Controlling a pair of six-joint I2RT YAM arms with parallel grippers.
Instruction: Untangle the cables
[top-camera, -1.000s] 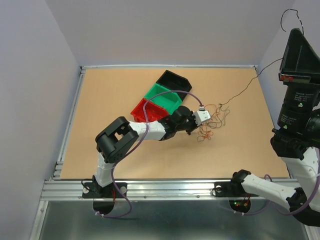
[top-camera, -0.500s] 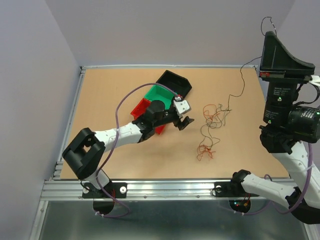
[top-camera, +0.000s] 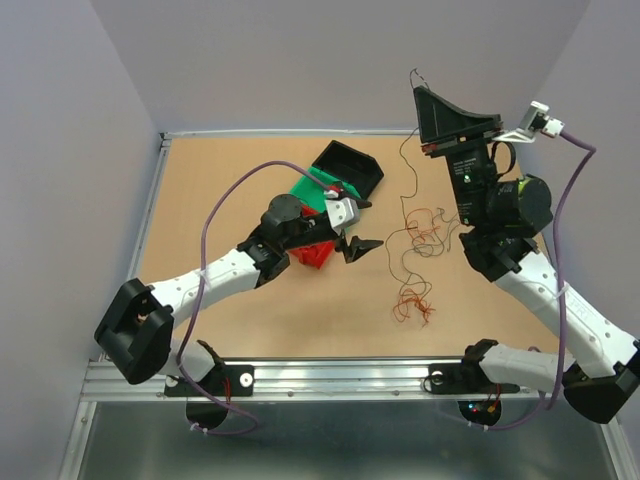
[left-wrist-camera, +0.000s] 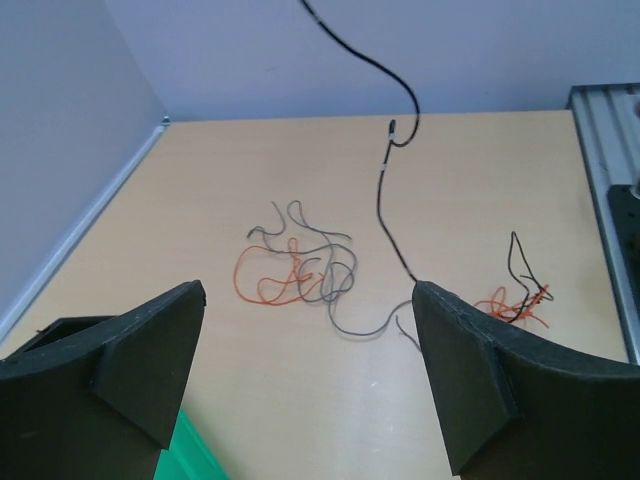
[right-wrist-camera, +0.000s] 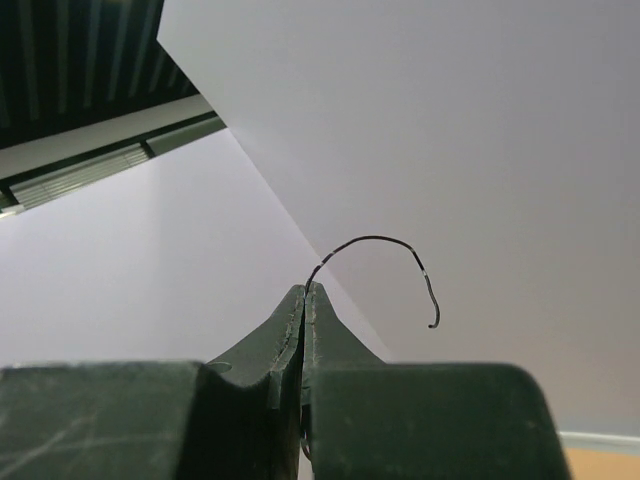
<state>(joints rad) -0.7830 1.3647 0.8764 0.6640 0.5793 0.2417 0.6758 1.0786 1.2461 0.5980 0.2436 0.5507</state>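
The cables lie on the table as two thin wiry clumps: an orange and grey one (top-camera: 427, 226) (left-wrist-camera: 300, 270) and a smaller red-orange one (top-camera: 412, 305) (left-wrist-camera: 515, 300). One dark cable (top-camera: 407, 160) (left-wrist-camera: 385, 170) rises from the clumps to my right gripper (top-camera: 416, 88) (right-wrist-camera: 305, 292). That gripper is shut on it high above the table, and the cable's free end (right-wrist-camera: 395, 243) curls past the fingertips. My left gripper (top-camera: 357, 246) (left-wrist-camera: 310, 295) is open and holds nothing, well above the table just left of the clumps.
Three plastic bins sit in a row behind my left gripper: black (top-camera: 352, 165), green (top-camera: 310, 188) (left-wrist-camera: 190, 455) and red (top-camera: 310, 254). The table's metal rail (left-wrist-camera: 605, 150) runs along the near side. Purple arm cables (top-camera: 230, 195) loop above both arms.
My left gripper opened, let go of the clump and drew back left toward the bins. The right arm swung left over the table, lowering the dark cable.
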